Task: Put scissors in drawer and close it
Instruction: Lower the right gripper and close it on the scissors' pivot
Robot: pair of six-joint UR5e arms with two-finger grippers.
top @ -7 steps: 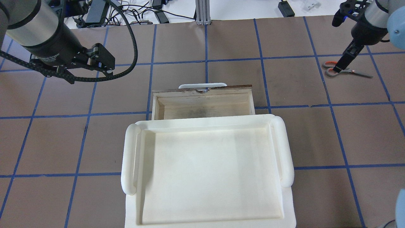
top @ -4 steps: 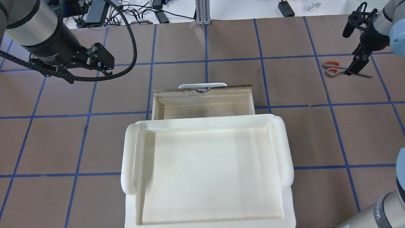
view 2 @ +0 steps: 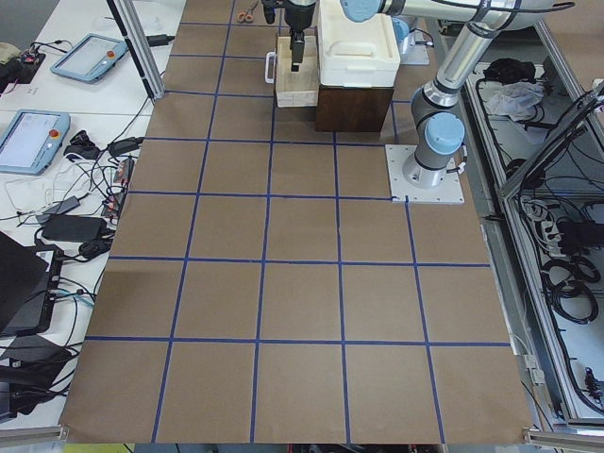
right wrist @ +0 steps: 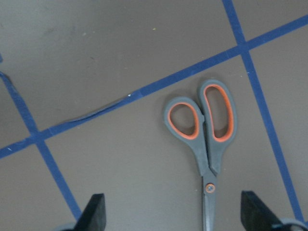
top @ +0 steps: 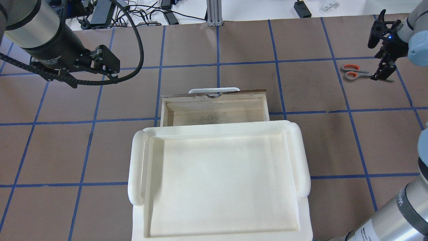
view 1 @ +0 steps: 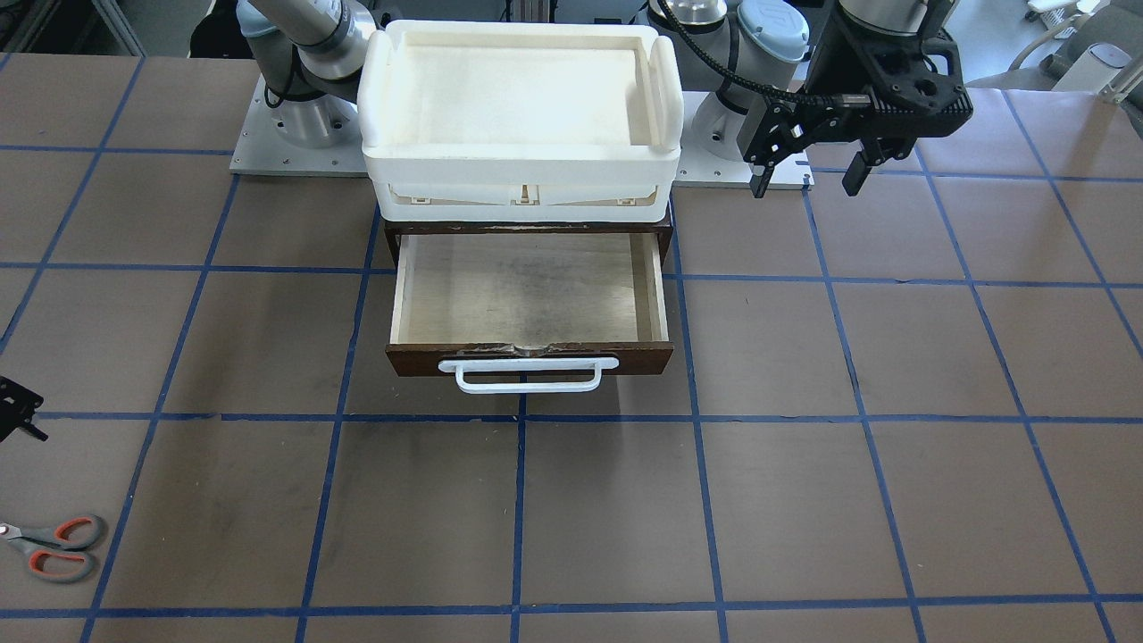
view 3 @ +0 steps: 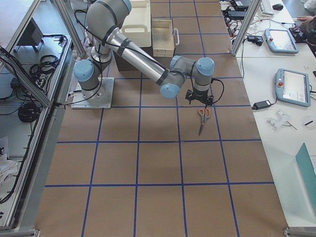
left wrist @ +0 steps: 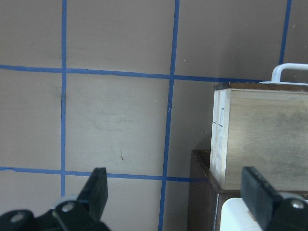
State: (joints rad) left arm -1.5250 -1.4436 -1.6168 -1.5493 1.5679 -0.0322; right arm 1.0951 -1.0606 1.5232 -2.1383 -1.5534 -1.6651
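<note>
Scissors [right wrist: 207, 156] w/ grey handles, orange-lined loops, blades shut, flat on table [right wrist: 96, 72].

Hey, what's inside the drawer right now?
Only bare plywood shows in the drawer; its rear, under the white bin, is hidden. The scissors lie out on the table.

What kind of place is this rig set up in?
Most likely a robotics lab: a robot arm bolted to a table gridded with blue tape, with touchscreen controllers and loose cables on side benches.
</note>
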